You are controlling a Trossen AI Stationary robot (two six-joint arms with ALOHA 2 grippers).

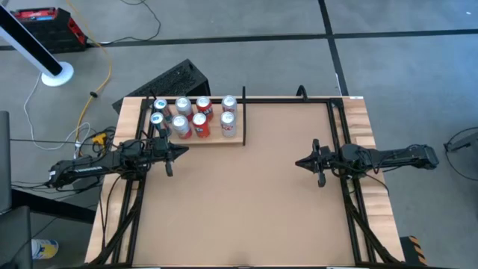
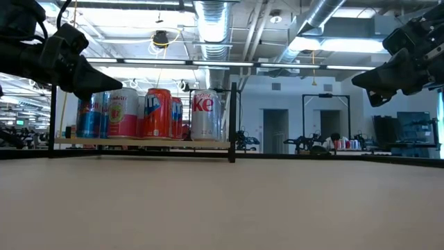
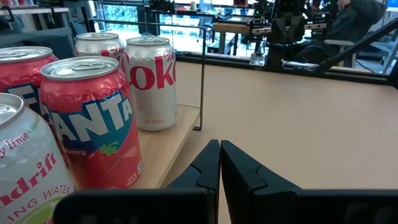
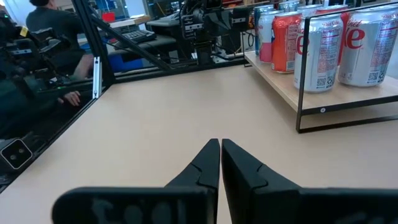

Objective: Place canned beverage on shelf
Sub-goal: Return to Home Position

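Tabletop (image 1: 246,209) — shelf (image 1: 216,140) beside left pincer (image 1: 185,152)

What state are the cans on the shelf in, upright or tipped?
Upright. From above, the cans show their round tops and part of their sides. The level view shows them standing on the shelf, none leaning.

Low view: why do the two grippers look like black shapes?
Low view: bright ceiling lights sit behind the left gripper and right gripper, so both are backlit. Left wrist view: the Fanta can glints on its top.
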